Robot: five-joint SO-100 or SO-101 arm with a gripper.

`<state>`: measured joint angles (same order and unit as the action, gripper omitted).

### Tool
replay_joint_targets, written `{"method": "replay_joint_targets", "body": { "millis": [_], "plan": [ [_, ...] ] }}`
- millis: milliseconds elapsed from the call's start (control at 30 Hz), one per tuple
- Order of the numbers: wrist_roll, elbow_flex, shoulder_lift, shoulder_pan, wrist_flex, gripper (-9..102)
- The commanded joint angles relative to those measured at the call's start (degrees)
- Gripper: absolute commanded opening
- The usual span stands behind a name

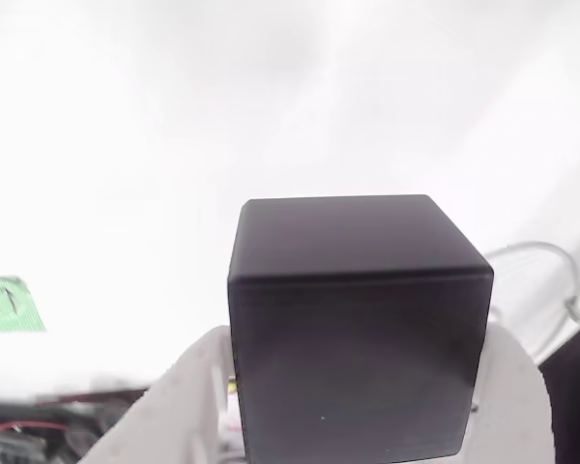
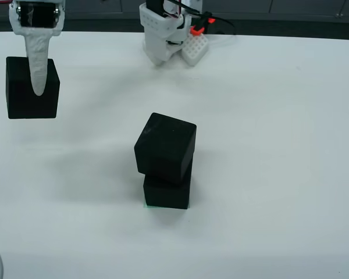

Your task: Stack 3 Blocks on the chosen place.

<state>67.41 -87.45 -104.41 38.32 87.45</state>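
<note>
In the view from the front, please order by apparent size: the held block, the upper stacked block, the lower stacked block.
1. Upper stacked block and held block: nearly alike, no clear ranking.
2. Lower stacked block: looks smallest, being partly hidden.

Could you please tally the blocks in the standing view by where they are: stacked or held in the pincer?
Stacked blocks: 2, upper block on lower block
Held block in the pincer: 1
Total: 3
</note>
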Motion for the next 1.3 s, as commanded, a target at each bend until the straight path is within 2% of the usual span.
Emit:
{"method": "replay_joint_targets", "body": {
  "millis": [0,200,333,600,800,1000,1267],
  "plan": [
    [0.44,2.81,-7.73,-4.13,-2.46,21],
    [1.41,4.13,-15.91,-13.01,-4.22,21],
    [5.19,-0.35,-21.88,-17.23,-8.53,21],
    [15.03,-20.39,-33.75,-21.27,-27.51,21],
    [17.4,-31.99,-36.12,-25.93,-40.17,21],
    [19.86,-47.11,-38.06,-29.0,-58.8,21],
    [20.04,-53.35,-42.89,-34.72,-61.26,21]
  ]
}}
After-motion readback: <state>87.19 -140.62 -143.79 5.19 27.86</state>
